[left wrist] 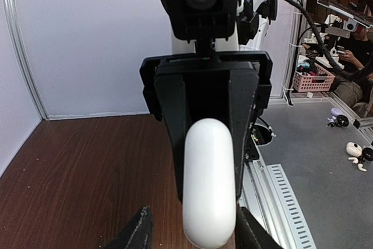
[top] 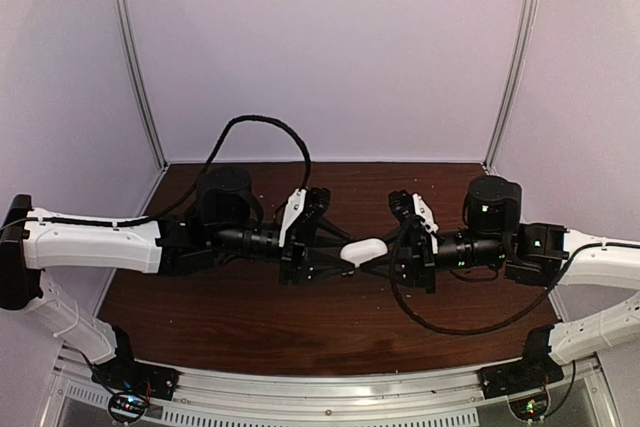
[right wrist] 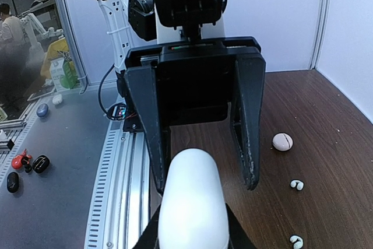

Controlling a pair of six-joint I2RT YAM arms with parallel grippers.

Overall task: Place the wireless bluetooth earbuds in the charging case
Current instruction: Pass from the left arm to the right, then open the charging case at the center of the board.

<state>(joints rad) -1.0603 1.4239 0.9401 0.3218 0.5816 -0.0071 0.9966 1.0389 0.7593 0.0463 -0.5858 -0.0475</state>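
A white oval charging case (top: 364, 251) hangs above the middle of the brown table, lid closed. My right gripper (right wrist: 189, 238) is shut on its one end, both fingers pressed to its sides. My left gripper (left wrist: 195, 234) faces it from the other side and stands open around the case (left wrist: 210, 182). One finger (left wrist: 139, 231) is clearly apart from the case and the other sits close beside it. Two tiny white earbuds (right wrist: 297, 185) (right wrist: 296, 241) lie loose on the wood in the right wrist view. In the top view the arms hide them.
A small round pinkish case (right wrist: 282, 141) rests on the table beyond the earbuds. A perforated aluminium rail (top: 330, 387) runs along the table's near edge. White walls close in the back and sides. A black cable (top: 262, 122) loops above the left arm.
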